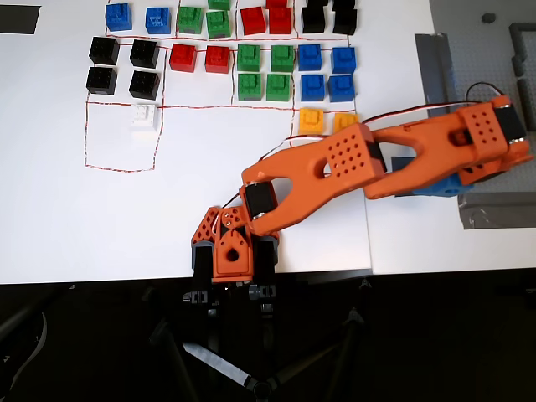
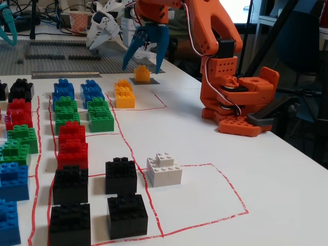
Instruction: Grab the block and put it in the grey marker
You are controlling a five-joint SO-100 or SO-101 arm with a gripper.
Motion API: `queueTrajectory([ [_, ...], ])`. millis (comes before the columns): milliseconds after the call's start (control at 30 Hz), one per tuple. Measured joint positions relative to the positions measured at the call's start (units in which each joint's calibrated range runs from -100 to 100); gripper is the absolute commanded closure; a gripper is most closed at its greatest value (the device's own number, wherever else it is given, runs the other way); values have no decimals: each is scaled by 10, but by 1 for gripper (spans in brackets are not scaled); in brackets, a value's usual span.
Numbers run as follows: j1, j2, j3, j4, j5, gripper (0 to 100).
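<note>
The block (image 2: 142, 73), a small yellow-orange cube, rests on the grey marker (image 2: 144, 81) at the far side of the table in the fixed view. My gripper (image 2: 142, 65) hangs just above it, its blue fingers (image 2: 132, 48) spread open on either side, holding nothing. From overhead the orange arm covers the block. Only the gripper's blue (image 1: 437, 186) and a corner of the grey marker (image 1: 403, 160) show under the arm there.
Two more yellow blocks (image 2: 124, 95) sit in a red-lined box near the marker. Rows of blue, green, red and black blocks (image 2: 72, 148) fill the left of the fixed view. A white block (image 2: 164, 169) sits in its own box, and the arm's base (image 2: 236, 102) stands on the right.
</note>
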Motion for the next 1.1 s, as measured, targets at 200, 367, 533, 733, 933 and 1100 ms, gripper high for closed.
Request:
queueTrajectory([
  [200, -39, -159, 82, 0, -35, 74],
  [367, -132, -237, 181, 0, -84, 88],
  [533, -206, -295, 254, 0, -149, 97],
  [733, -321, -345, 308, 0, -226, 99],
  [933, -415, -407, 385, 0, -294, 99],
  [1100, -506, -433, 444, 0, -358, 99],
])
